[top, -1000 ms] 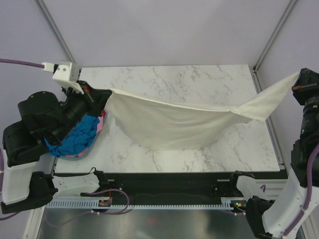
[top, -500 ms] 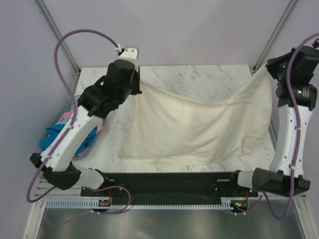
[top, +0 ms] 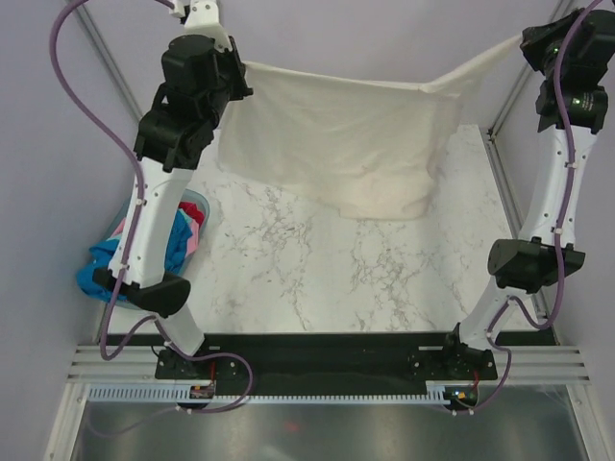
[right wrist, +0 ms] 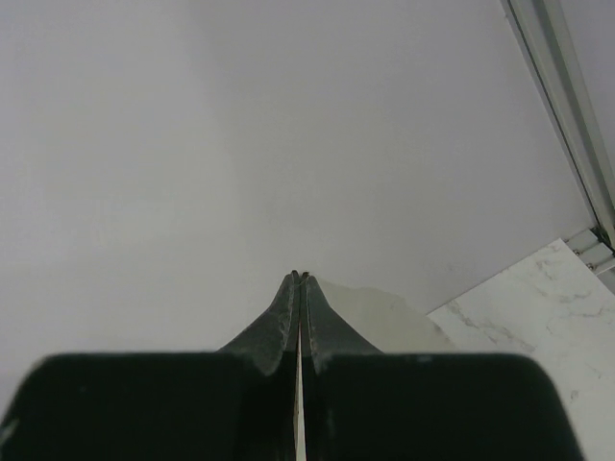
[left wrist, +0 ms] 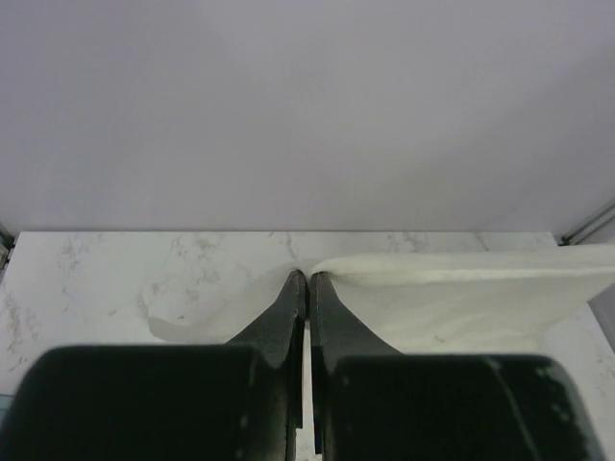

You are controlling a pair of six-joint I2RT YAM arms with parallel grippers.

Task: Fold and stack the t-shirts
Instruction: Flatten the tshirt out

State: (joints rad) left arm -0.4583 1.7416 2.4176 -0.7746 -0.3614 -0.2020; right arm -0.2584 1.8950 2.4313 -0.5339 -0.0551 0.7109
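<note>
Marble table [top: 317,279] fills the middle of the overhead view, and more of its veined top shows than a second ago, when cloth sagged low across its middle. The cream-white t-shirt [top: 327,134] now hangs as a wide sheet along the far edge, its top hem stretched from far left to far right. Its lower folds bunch over the far middle of the table, just right of centre; whether they touch the marble cannot be told. Half a second ago it still lay spread over the centre of the table.

The left arm [top: 154,202] has swung up from its crouch over the left edge and now stands tall, reaching to the far left corner. The right arm [top: 557,182] has likewise risen along the right side to the far right corner.

The basket [top: 198,204] sits at the left edge of the table, partly behind the left arm, holding the coloured t-shirts [top: 101,274], a heap of blue, pink and red that has not moved.

The left gripper [left wrist: 307,277] is clenched on the shirt's upper left corner, with cloth spreading out on both sides of the pinched tips. The right gripper [right wrist: 300,277] is clamped tight on the upper right corner, with a strip of cream cloth showing just beside its fingers.
</note>
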